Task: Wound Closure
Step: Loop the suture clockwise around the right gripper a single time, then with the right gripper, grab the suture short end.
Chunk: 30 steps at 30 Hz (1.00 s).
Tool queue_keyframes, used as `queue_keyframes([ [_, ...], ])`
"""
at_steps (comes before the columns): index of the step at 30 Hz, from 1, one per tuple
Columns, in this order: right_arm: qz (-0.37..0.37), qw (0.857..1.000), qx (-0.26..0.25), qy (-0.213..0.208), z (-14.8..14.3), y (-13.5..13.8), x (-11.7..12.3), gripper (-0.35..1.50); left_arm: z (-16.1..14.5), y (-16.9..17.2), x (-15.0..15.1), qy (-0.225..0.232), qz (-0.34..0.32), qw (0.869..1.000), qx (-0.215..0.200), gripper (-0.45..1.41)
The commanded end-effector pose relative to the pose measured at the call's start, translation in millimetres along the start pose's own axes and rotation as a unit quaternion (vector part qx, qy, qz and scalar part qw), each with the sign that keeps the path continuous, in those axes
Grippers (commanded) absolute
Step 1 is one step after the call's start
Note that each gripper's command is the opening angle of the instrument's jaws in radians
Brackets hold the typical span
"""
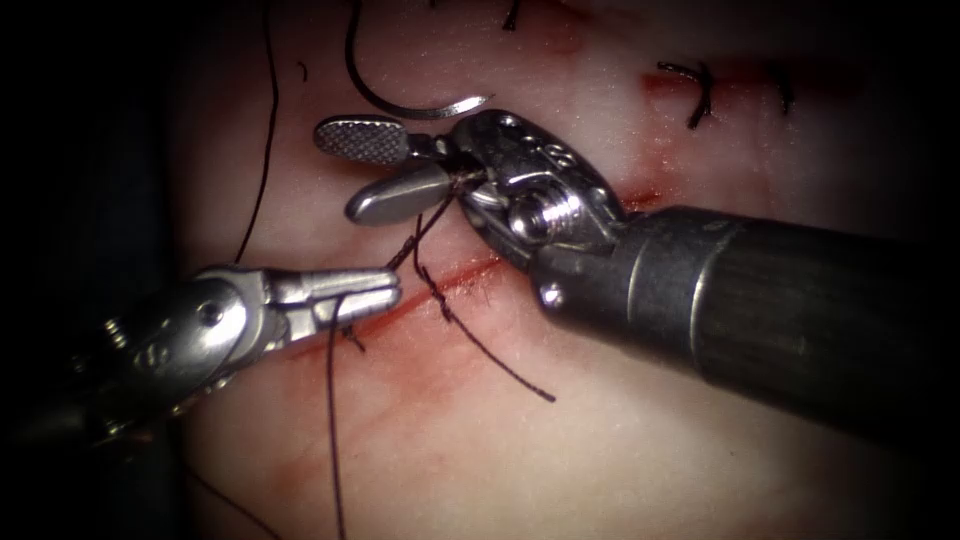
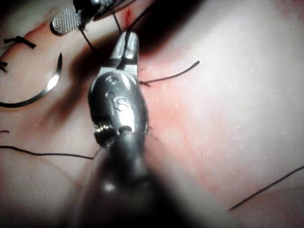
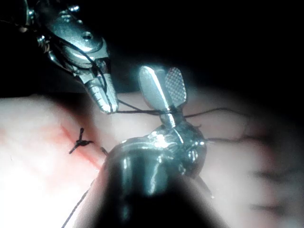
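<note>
The tissue [image 1: 600, 450] carries a reddish cut [image 1: 470, 270] running from lower left to upper right. My left tool [image 1: 385, 288] comes in from the lower left, shut on the dark thread [image 1: 415, 235] just above the cut. That thread runs up into my right tool [image 1: 337, 172], whose jaws stand open with the thread lying between them near their base. A loose thread tail [image 1: 500, 365] trails to the cut's right. The curved needle [image 1: 405, 109] lies free on the tissue above the right tool, held by neither tool. It is also seen in the left wrist view as needle [image 2: 47, 88].
Finished stitches [image 1: 700, 90] sit at the upper right, with red fluid [image 1: 400, 380] along the cut. A small knotted stitch [image 3: 80, 140] lies on the cut beside the left tool [image 3: 107, 99]. A long strand of thread [image 1: 332, 430] hangs toward the lower edge.
</note>
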Motion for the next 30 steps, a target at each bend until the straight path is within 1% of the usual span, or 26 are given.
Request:
queue_keyframes([
  [1,0.000,1.000,0.000,0.000,0.3,0.5,0.2,1.16,0.5,-0.5,-0.3,0.001,0.002,1.000,0.000,-0.35],
  [2,0.005,1.000,0.002,-0.007,0.0,0.1,0.2,1.15,0.9,-0.7,-0.4,0.004,0.001,1.000,-0.010,-0.35],
  [4,0.007,1.000,0.007,-0.021,-0.4,-0.4,0.3,0.88,1.2,-1.0,-0.6,0.006,0.000,1.000,-0.021,-0.35],
  [5,0.002,1.000,0.010,-0.029,-0.7,-0.6,0.4,0.61,1.3,-1.1,-0.6,0.007,0.000,1.000,-0.024,-0.35],
  [6,-0.006,0.999,0.013,-0.038,-1.1,-1.1,0.5,0.15,1.5,-1.6,-0.9,0.009,0.000,0.999,-0.031,-0.35],
  [7,-0.010,0.999,0.014,-0.039,-1.3,-1.2,0.5,0.12,1.5,-1.7,-1.1,0.009,-0.003,0.999,-0.034,-0.35],
  [8,-0.012,0.999,0.015,-0.043,-1.6,-1.4,0.6,0.02,1.6,-1.9,-1.2,0.010,-0.005,0.999,-0.037,-0.35],
  [10,-0.022,0.999,0.016,-0.043,-1.8,-1.6,0.5,-0.25,1.6,-2.1,-1.6,0.011,-0.007,0.999,-0.043,-0.35],
  [11,-0.032,0.998,0.020,-0.050,-1.8,-1.7,0.3,-0.35,1.6,-2.4,-1.9,0.012,-0.009,0.999,-0.049,-0.35],
  [19,-0.073,0.994,0.039,-0.071,-1.4,-1.6,-0.7,-0.35,2.1,-3.5,-2.9,0.015,-0.016,0.998,-0.067,-0.35],
  [20,-0.087,0.991,0.051,-0.090,-1.6,-1.8,-0.9,-0.35,2.0,-3.8,-3.5,0.015,-0.020,0.997,-0.071,-0.35],
  [21,-0.087,0.991,0.051,-0.090,-1.6,-1.8,-0.9,-0.35,2.0,-3.8,-3.5,0.015,-0.020,0.997,-0.071,-0.35],
  [23,-0.097,0.983,0.075,-0.134,-2.0,-2.0,-1.0,-0.35,1.9,-4.1,-3.7,0.015,-0.022,0.997,-0.072,-0.35],
  [24,-0.098,0.981,0.080,-0.144,-2.1,-2.0,-1.0,-0.35,1.9,-4.2,-3.7,0.015,-0.023,0.997,-0.073,-0.35],
  [25,-0.101,0.977,0.091,-0.165,-2.5,-2.3,-0.9,-0.35,1.6,-4.1,-3.5,0.016,-0.024,0.997,-0.076,-0.35],
  [27,-0.104,0.973,0.100,-0.183,-2.8,-2.4,-0.9,-0.35,1.4,-4.1,-3.3,0.016,-0.025,0.997,-0.078,-0.35],
  [30,-0.113,0.961,0.123,-0.219,-2.8,-2.7,-1.2,-0.35,1.5,-4.1,-3.0,0.017,-0.027,0.996,-0.078,-0.35],
])
